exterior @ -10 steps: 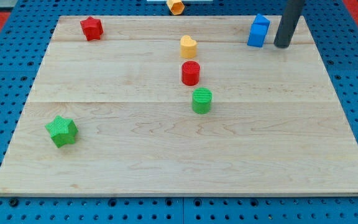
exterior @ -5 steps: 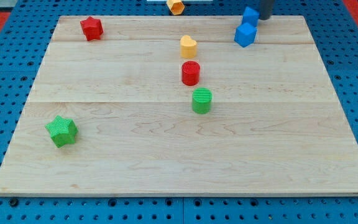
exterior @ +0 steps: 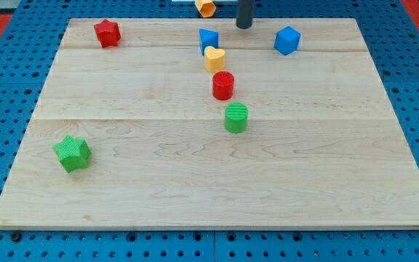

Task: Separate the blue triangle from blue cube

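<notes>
The blue cube [exterior: 286, 40] sits near the board's top right. The blue triangle [exterior: 208, 39] now lies well to its left, near the top middle, touching or almost touching the yellow heart block [exterior: 214, 58] just below it. My tip [exterior: 244, 26] is at the board's top edge, between the two blue blocks, a little right of the blue triangle and clear of both.
A red cylinder [exterior: 223, 85] and a green cylinder [exterior: 236, 117] stand in a column below the yellow heart. A red star [exterior: 107, 33] is at the top left, a green star [exterior: 72, 153] at the lower left. An orange hexagon [exterior: 205, 7] lies off the board's top edge.
My tip has swept left along the board's top edge. The blue triangle has slid left from beside the blue cube to next to the yellow heart, which shifted slightly. The cube shifted slightly left and turned, then stayed.
</notes>
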